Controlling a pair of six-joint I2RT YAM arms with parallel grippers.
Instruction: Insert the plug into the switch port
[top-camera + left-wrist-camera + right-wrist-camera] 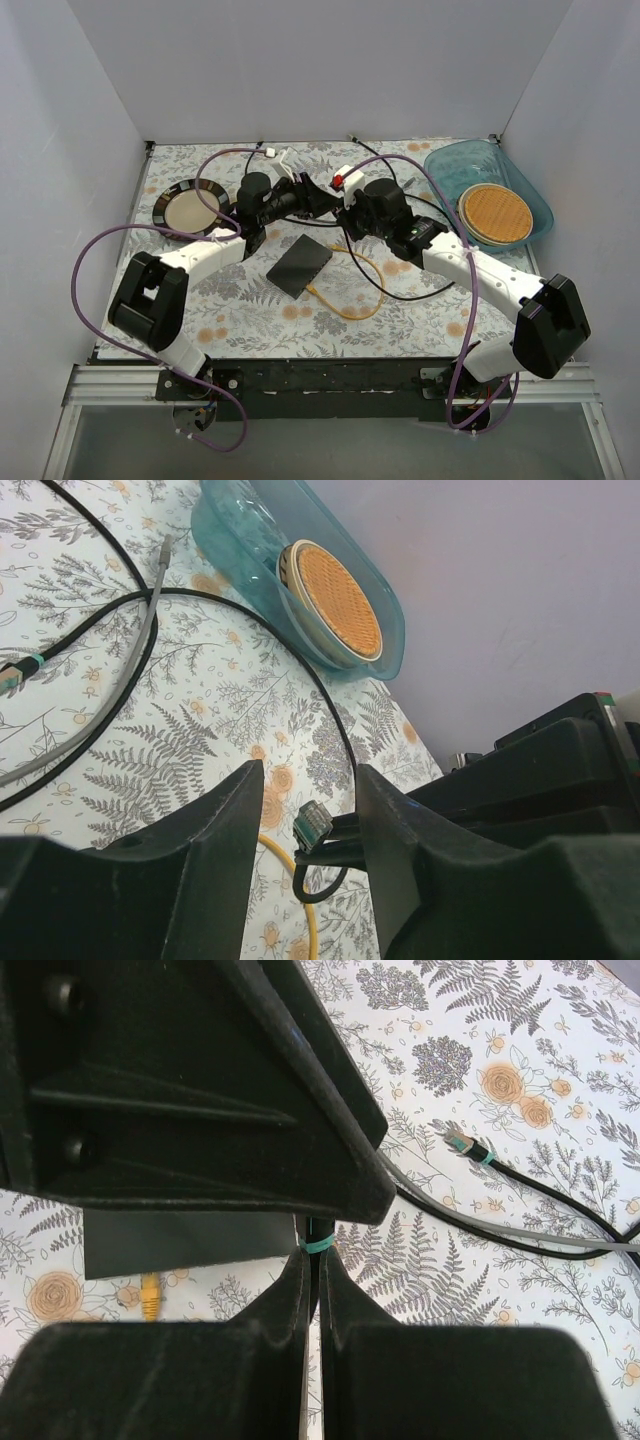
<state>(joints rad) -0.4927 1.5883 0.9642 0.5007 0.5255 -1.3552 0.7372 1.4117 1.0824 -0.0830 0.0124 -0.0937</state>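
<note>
The plug (313,823), clear-tipped with a greenish body on a black cable, hangs in the air between my left gripper's (308,777) fingers. It sits about midway between the fingers, with a gap on both sides, so the jaws stand apart around it. My right gripper (316,1260) is shut on that black cable just below its teal band (318,1245). Both grippers (322,196) (352,208) meet above the table's middle. The switch (300,265), a flat black box, lies on the cloth in front of them and also shows as switch (180,1245).
A yellow cable (350,300) loops beside the switch, its plug (150,1297) near the switch's edge. Another black cable with a teal-banded plug (462,1143) and a grey cable (120,680) lie on the cloth. A round plate (190,205) sits back left, a teal tub (440,165) back right.
</note>
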